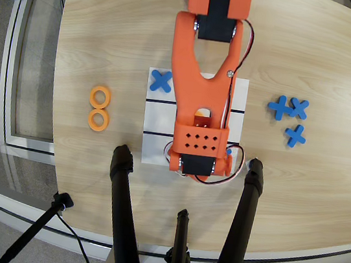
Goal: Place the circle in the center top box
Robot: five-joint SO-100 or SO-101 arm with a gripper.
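Observation:
Two orange circles (100,97) (98,119) lie one above the other on the wood, left of the white grid sheet (156,125) in the overhead view. My orange arm (201,89) reaches down from the top edge over the grid's middle column. Its wrist housing (199,151) covers the middle cell of the row farthest from the base, so the center top box is hidden. The gripper's fingers are hidden under that housing, as is anything they may hold.
A blue X (161,81) sits in the grid's upper-left cell as this view shows it. Three more blue X pieces (288,108) (295,135) lie right of the sheet. Black tripod legs (121,215) (243,219) rise over the table's near edge.

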